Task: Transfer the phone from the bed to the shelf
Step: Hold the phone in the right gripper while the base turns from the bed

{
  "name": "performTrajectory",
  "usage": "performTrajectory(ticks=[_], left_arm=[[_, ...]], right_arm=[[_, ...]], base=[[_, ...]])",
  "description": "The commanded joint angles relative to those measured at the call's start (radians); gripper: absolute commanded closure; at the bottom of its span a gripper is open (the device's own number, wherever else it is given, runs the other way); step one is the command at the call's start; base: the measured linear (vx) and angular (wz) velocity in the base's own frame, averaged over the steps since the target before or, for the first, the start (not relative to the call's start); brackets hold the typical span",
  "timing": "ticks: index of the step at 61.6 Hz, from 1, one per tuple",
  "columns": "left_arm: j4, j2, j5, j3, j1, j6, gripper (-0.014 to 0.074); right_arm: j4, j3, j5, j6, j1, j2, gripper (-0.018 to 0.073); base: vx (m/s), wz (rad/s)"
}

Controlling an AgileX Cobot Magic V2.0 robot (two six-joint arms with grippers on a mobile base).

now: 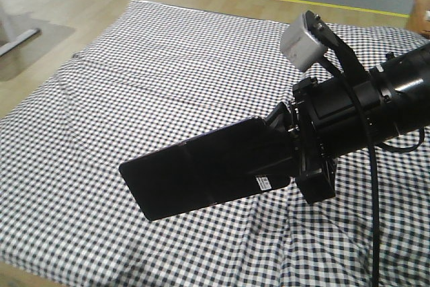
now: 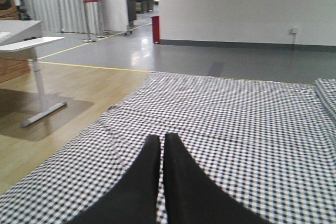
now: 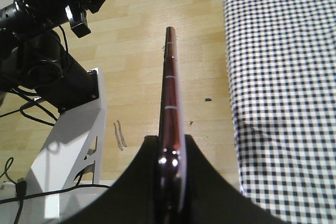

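The phone (image 1: 201, 176) is clear of the bed (image 1: 134, 65), in the air in front of its check cover, gripped by one short end with the long body reaching out free. Starting at our left, the left gripper (image 2: 161, 153) has its two fingers pressed together on nothing and hovers level over the floor beside the bed; we judge it best left there, out of the carry path. Moving right across the front view, we meet the phone's free end first, unsupported, so its weight levers on a small pinch at the far end. Further right, the right gripper (image 1: 272, 142) is clamped across that end, and the right wrist view shows the pinkish edge (image 3: 169, 93) running straight out from between the black fingers (image 3: 205, 198), with wooden floor (image 3: 136, 35) behind it and the bed off to the right.

The step in hand is the carry to the shelf, which no view shows, so we cannot yet aim for a plank. To do it well we hold the clamp firm, since glossy glass can slide in a narrow pinch, and we swing the arm slowly, without sharp wrist rolls that would whip the free end. We bring the phone in flat, let the free end touch the plank first, and open the fingers only once the wood bears its weight.
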Motion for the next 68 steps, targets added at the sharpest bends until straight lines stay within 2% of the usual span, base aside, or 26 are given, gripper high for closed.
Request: performTrajectory(ticks=[1,68], left_arm=[[-0.010,-0.008,-0.072,-0.025,-0.006,-0.009,0.0595],[-0.010,-0.008,-0.072,-0.025,-0.006,-0.009,0.0595]], right_arm=[[0.076,-0.028,0.053,-0.007,-0.002,-0.031,0.0561],[0.076,-0.028,0.053,-0.007,-0.002,-0.031,0.0561]], base=[[-0.09,0.35],[-0.09,0.36]])
